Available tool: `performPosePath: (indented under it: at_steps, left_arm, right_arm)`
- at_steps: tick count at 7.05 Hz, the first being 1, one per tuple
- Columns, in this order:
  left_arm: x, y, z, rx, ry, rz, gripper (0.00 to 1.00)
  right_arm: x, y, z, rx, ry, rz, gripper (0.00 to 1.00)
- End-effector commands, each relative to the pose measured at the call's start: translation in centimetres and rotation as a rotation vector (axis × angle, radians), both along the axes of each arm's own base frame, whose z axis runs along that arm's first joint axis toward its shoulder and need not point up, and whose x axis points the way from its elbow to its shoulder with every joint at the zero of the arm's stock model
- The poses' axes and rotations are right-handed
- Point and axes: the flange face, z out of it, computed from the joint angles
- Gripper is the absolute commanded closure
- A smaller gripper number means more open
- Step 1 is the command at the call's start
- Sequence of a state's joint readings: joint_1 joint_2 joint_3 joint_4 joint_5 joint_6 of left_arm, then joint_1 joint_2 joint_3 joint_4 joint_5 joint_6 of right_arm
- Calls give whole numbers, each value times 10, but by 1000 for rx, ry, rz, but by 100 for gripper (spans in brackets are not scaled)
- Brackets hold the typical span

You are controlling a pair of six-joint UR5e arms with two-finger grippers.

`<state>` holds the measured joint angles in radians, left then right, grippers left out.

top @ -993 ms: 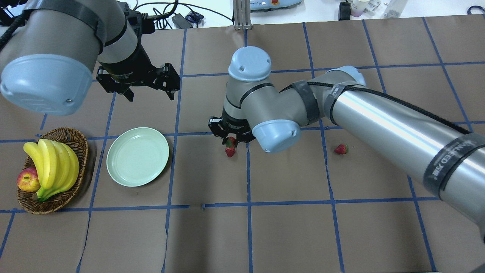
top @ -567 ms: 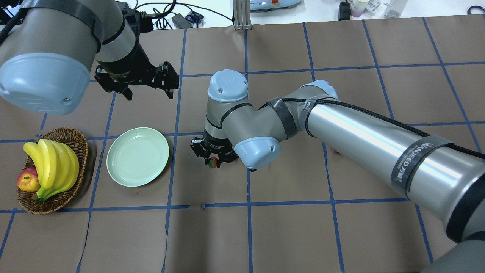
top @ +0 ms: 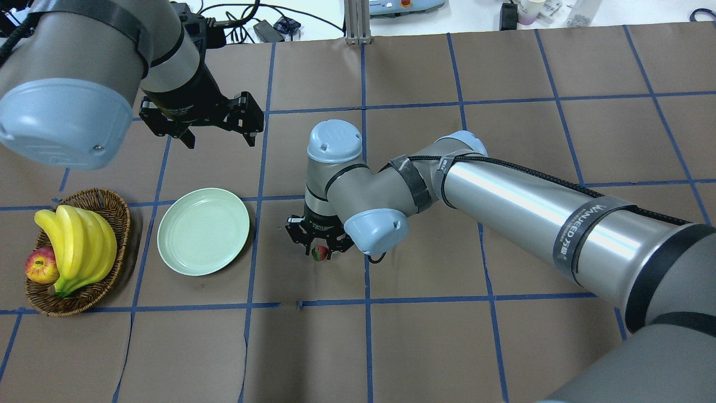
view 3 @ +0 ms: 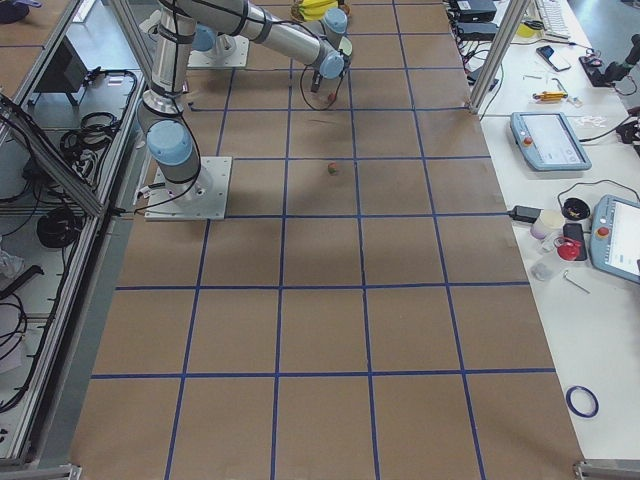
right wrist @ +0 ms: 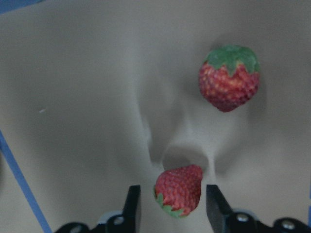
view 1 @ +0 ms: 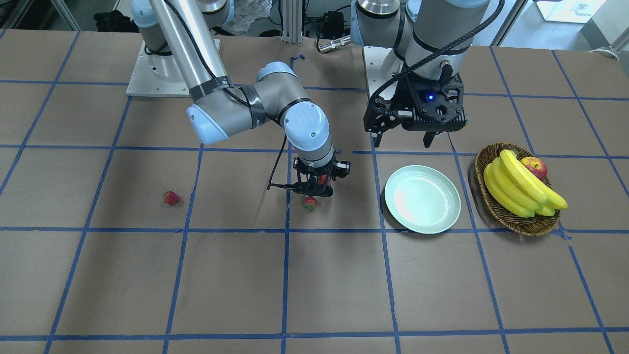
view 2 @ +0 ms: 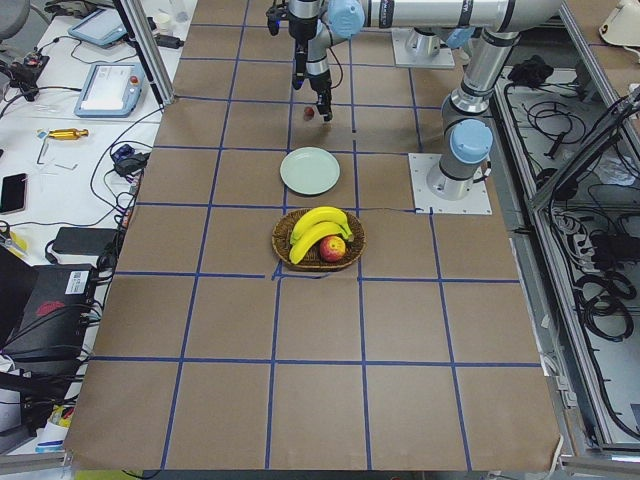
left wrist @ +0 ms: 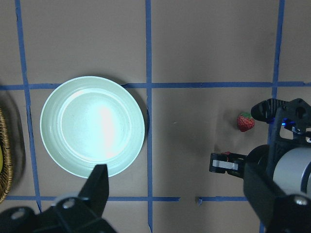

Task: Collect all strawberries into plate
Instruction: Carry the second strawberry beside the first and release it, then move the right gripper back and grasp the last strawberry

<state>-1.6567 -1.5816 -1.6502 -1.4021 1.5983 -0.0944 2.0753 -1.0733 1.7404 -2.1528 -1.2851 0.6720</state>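
Strawberry point(right wrist: 179, 189) on the table just below the fingers of the right pincer point(right wrist: 172, 203), jaws partly open, a little wider than the berry. Second strawberry point(view 1: 309, 202) on the table just beside the pincer, on the side away from the robot's base. Plate point(top: 203, 231) near, out toward the robot's left of the pincer, touching no berry. Left pincer point(top: 222, 141) over the table on that same side, nearer the base, jaws spread wide and empty. Third strawberry point(view 1: 171, 197) well apart on the pincer's opposite side. Basket point(top: 103, 194) of bananas point(top: 78, 240) and an apple point(top: 41, 266) farthest, just past the plate.
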Motion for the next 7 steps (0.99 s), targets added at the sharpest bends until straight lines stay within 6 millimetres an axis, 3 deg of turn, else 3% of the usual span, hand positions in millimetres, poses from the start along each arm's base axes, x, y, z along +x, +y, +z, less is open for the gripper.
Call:
performPosePath:
  at_steps: [1,3,4,5,7]
  left_arm:
    - [0,0,-1,2,0,-1,0]
    - [0,0,0,0,0,-1,0]
    - [0,0,0,0,0,-2,0]
    - [0,0,-1,2,0,-2,0]
    - [0,0,-2,3,0,-1,0]
  right_arm:
    - [-10,-6,29,-59,26,-10,0]
    - [-64,-12,68,-28,164,-58,0]
    - [-100,-27,79,-39,208,-98,0]
    - [-138,-44,73,-42,255,-89,0]
    - [-210,-57,53,-9,280,-46,0]
